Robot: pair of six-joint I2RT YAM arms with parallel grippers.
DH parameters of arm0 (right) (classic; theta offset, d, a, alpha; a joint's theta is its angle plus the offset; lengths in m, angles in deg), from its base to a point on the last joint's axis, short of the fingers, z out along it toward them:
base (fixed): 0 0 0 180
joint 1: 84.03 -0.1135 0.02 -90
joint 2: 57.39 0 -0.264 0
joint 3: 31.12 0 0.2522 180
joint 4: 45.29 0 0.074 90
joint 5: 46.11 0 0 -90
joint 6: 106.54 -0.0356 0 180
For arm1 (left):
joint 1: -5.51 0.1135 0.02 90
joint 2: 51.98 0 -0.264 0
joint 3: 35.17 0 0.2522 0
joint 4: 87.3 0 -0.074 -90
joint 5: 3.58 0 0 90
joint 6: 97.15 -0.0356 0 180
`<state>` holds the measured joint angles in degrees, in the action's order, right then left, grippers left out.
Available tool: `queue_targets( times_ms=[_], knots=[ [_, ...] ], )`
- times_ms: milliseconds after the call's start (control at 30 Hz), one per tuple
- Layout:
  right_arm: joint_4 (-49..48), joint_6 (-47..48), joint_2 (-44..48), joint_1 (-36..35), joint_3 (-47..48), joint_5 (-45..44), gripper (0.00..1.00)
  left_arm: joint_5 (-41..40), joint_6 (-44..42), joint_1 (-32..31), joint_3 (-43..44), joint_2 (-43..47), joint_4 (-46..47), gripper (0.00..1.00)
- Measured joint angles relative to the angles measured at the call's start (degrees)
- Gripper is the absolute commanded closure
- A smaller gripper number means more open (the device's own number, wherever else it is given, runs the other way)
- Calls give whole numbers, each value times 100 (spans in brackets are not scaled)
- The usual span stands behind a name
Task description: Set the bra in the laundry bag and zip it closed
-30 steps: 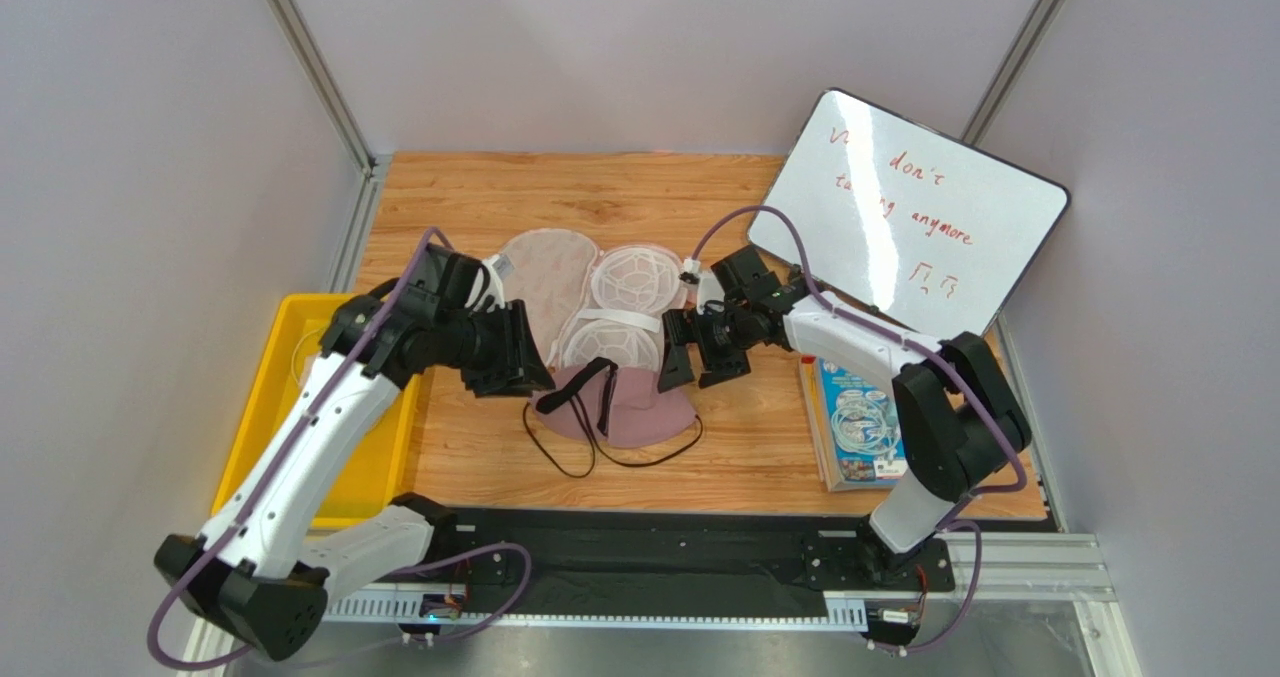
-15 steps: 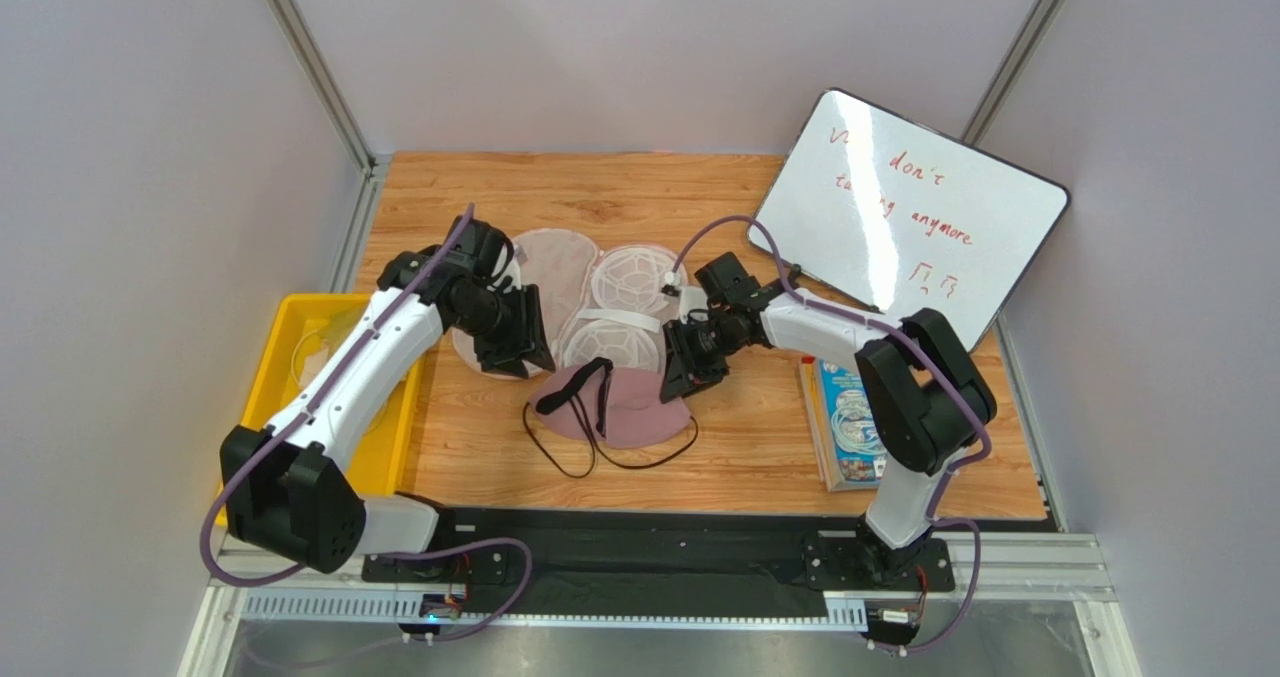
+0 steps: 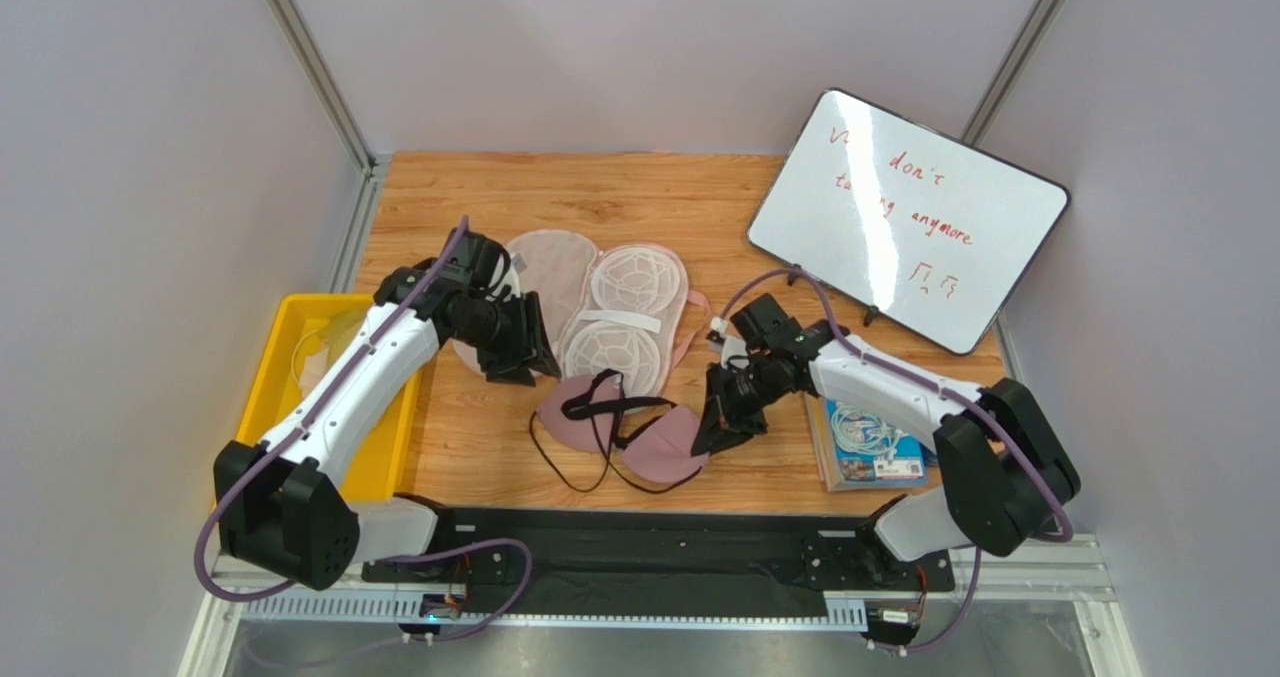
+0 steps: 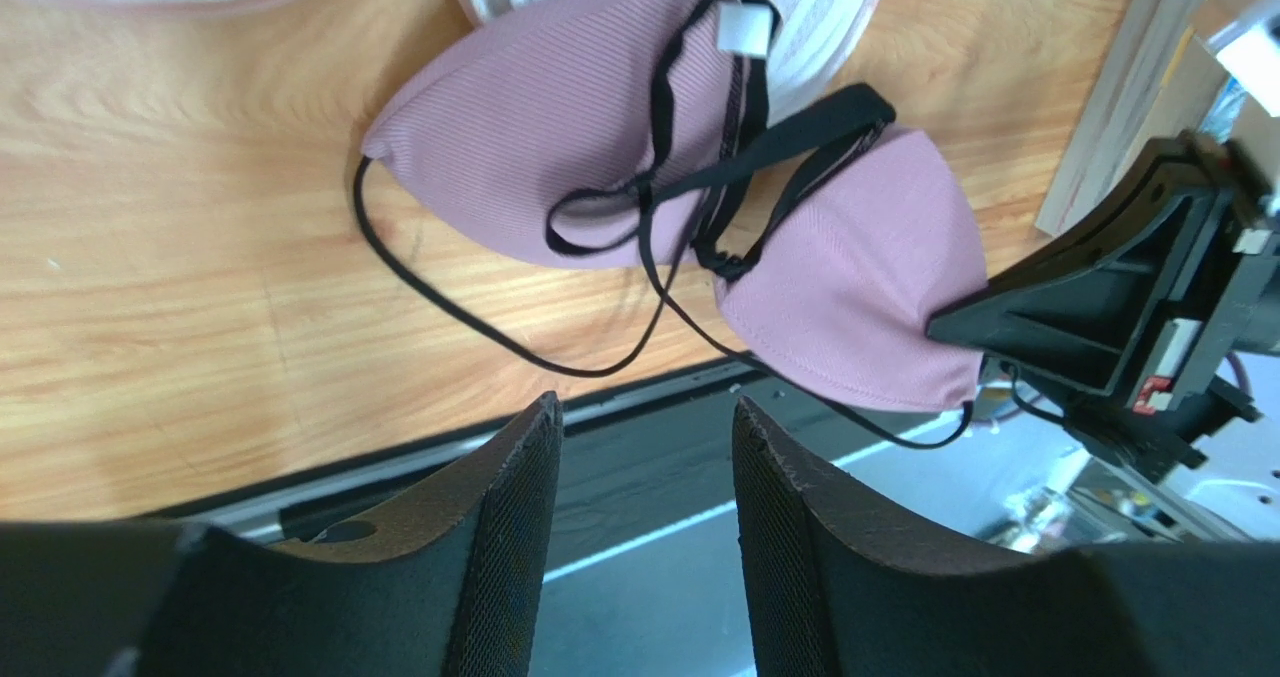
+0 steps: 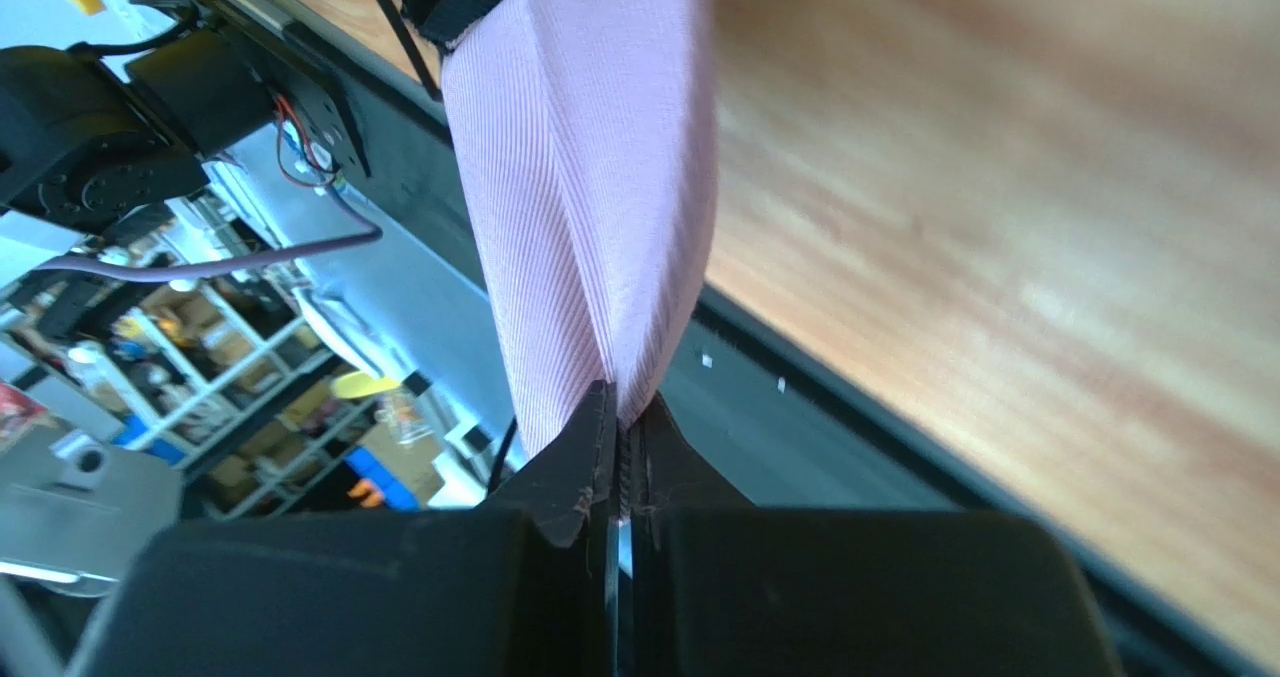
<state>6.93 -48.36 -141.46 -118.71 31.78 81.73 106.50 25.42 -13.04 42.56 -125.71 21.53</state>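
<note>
Right gripper (image 5: 619,419): jaws pressed tight on the bra (image 5: 594,182), pinching a fold of pink ribbed fabric at the edge of one cup. The fabric runs taut away from the fingertips, and a black strap crosses it at the far end. Seen from above, this gripper sits at the right-hand cup, close to the front edge of the table (image 3: 481,197), with its arm reaching in from the right.

Left gripper (image 4: 643,422): fingers (image 4: 504,557) spread apart, nothing between them. From above it is at the near-left edge of the laundry bag (image 3: 549,272), just left of the bra. No contact with the bra is visible.

Bra: on the wood at the front middle of the table, two cups side by side with the rounded sides up. The black band and straps are tangled across the gap between the cups. One thin strap loops out onto the bare wood. The cup nearer the bag lies against the bag's white mesh. The bra is outside the bag.

Laundry bag: spread open just behind the bra, beige half on the left, two white mesh domes on the right, pink trim along the rim.

Surroundings: yellow bin (image 3: 286,392) off the table's left edge, beside the left arm. Whiteboard (image 3: 902,220) with red handwriting propped at the far right. Blue-edged packet (image 3: 857,437) on the table beside the right arm.
</note>
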Motion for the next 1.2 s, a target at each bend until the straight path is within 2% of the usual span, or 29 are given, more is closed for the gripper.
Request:
queue_targets(
  times_ms=[100,233,267,333,367,433,467,533,667,733,800,833,867,900,933,967,1200],
  knots=[
    [-15,-592,264,-116,-389,39,84,116,243,0,-299,221,81,47],
    [-249,-1215,262,-332,-723,273,64,249,490,0,-599,503,170,48],
    [-291,-1303,214,-459,-721,407,56,280,529,0,-654,566,190,47],
    [-304,-1338,92,-763,-632,656,48,328,575,0,-730,662,221,47],
    [-247,-1296,9,-927,-531,785,38,350,588,0,-778,713,243,47],
    [35,-1115,-59,-1156,-262,966,32,376,590,0,-850,804,245,47],
    [282,-949,-55,-1185,-83,929,25,382,590,0,-876,855,232,47],
    [826,-625,-44,-1139,341,610,22,374,586,0,-901,957,208,47],
    [1727,-11,-37,-1016,1429,-804,14,339,584,0,-968,1241,179,48],
    [1825,192,-15,-1010,1853,-1453,14,341,595,0,-1021,1412,160,48],
    [1633,321,50,-1008,1980,-1836,19,339,616,0,-1088,1569,153,48],
    [1421,361,63,-1008,1963,-1985,25,341,636,0,-1150,1668,151,48],
    [1270,376,48,-1008,1941,-2048,38,343,662,0,-1209,1757,144,48],
    [1036,378,-31,-1005,1919,-2096,47,354,691,0,-1274,1849,136,48],
    [820,407,-140,-1008,1915,-2129,52,372,715,0,-1333,1926,118,48],
    [553,407,-295,-1008,1915,-2140,54,387,730,0,-1366,1974,96,48],
    [-909,302,-1014,-1005,1453,-1908,54,409,859,0,-1412,2345,-109,48]
  ],
)
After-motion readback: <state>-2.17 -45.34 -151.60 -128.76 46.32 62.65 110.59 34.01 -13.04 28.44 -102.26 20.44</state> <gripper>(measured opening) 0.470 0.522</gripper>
